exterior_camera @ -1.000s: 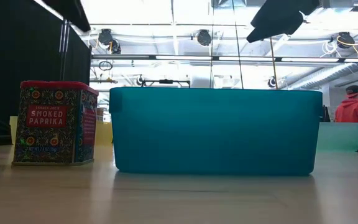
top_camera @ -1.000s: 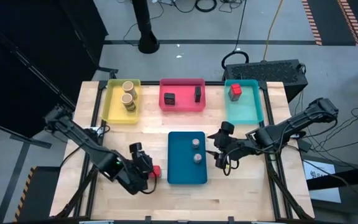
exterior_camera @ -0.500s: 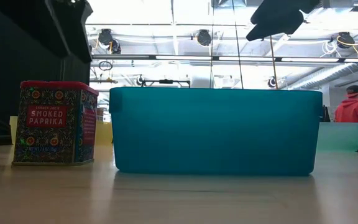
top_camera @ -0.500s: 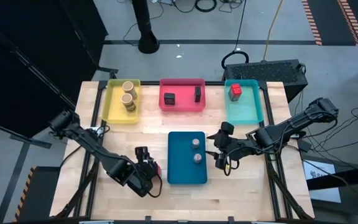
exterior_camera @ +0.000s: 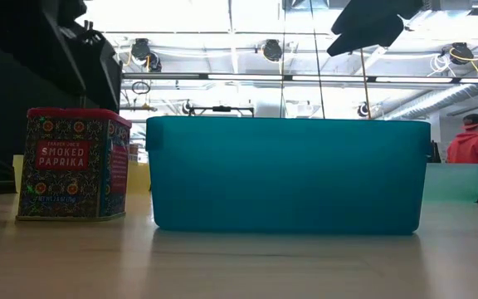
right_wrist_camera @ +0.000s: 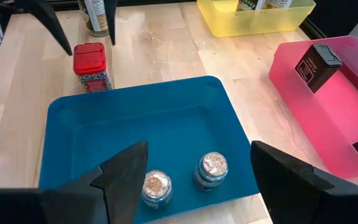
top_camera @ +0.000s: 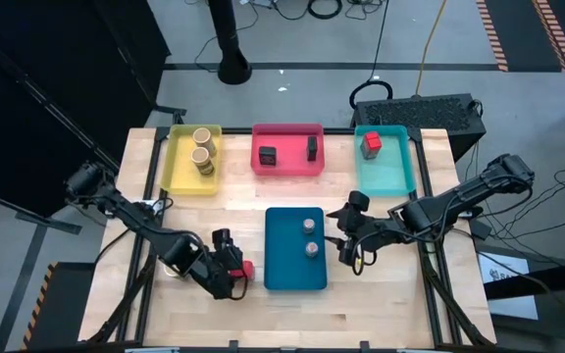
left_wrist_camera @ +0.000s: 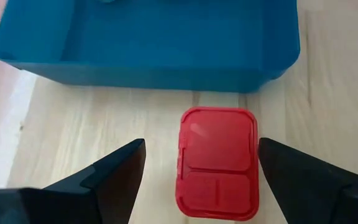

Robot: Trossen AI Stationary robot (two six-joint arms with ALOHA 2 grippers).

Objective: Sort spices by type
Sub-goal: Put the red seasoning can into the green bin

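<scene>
Four coloured trays sit on the wooden bench, inspected here from largest item to smallest.

Blue tray: nearest the front, centre. Holds two small grey round jars, upright, one behind the other, apart from each other.

Pink tray: far row, centre. Holds two dark boxes, one toward each end, well apart.

Yellow tray: far row, left. Holds two tan cylindrical jars, upright and close together.

Teal tray: far row, right. Holds one red cube box in its far part.

Left arm: left end effector is low over the bench at front left, beside the blue tray. Its fingers stand open, one on each side of the paprika tin without touching it.

Right arm: right end effector hovers just off the right edge of the blue tray, fingers spread open, nothing between them.

Paprika tin: red-lidded, patterned sides, labelled "Smoked Paprika" in the low view. It stands upright on the bare bench just left of the blue tray, outside every tray.
</scene>
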